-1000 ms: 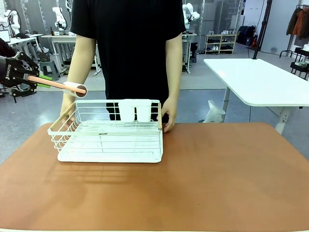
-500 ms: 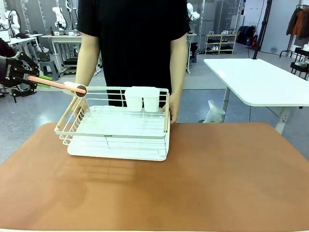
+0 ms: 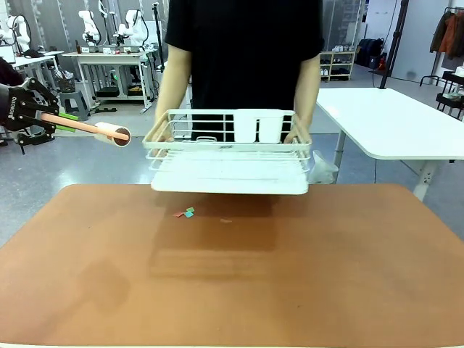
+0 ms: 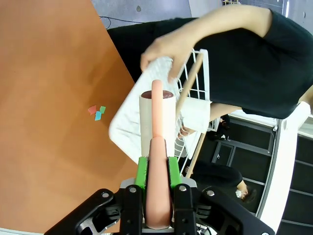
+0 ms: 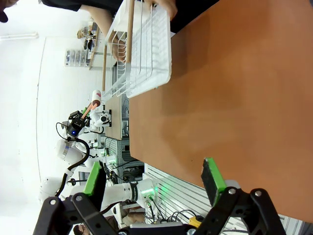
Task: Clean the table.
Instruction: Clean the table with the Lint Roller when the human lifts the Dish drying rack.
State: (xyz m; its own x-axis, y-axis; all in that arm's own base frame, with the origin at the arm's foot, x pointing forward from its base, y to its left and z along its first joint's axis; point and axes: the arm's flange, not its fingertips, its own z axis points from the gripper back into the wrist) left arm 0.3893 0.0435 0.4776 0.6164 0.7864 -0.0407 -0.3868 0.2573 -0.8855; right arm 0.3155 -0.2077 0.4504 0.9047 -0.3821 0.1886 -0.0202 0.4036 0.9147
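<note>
Far left, front view: lint roller (image 3: 112, 133) held in the air above surface level, peach handle (image 3: 72, 125) pinched in the left jaws, white roll end turned toward the middle and apart from the rack. Same grip checked in left wrist view: left pads (image 4: 142, 171) pressed against the handle from both sides, roll (image 4: 157, 117) standing beyond them.

Below and across the whole lower frame: surface (image 3: 326, 275), terracotta top, rounded far corners. Left of centre, near its far edge: small scraps (image 3: 185, 212), one red and one teal, touching; a paler scrap (image 3: 226, 220) just to their right.

Centre: white wire rack (image 3: 228, 145), held level and clear of the surface, shadow on the terracotta beneath. Gripped at both ends by a person: picture-left hand (image 3: 158, 127), picture-right hand (image 3: 299, 130). White drip tray (image 3: 228, 181) directly under the wire basket. Hung on the rack's far rail, right of its middle: two white cups (image 3: 245, 125) (image 3: 270, 125), upright, side by side. Insides hidden at this angle; contents cannot be told.

Right, behind the surface's far corner: white table (image 3: 384, 119), apart from it.

Right wrist view: right jaws spread wide, right pads (image 5: 93, 178) (image 5: 213, 177) well apart, terracotta between and beyond them, rack at the far end.
</note>
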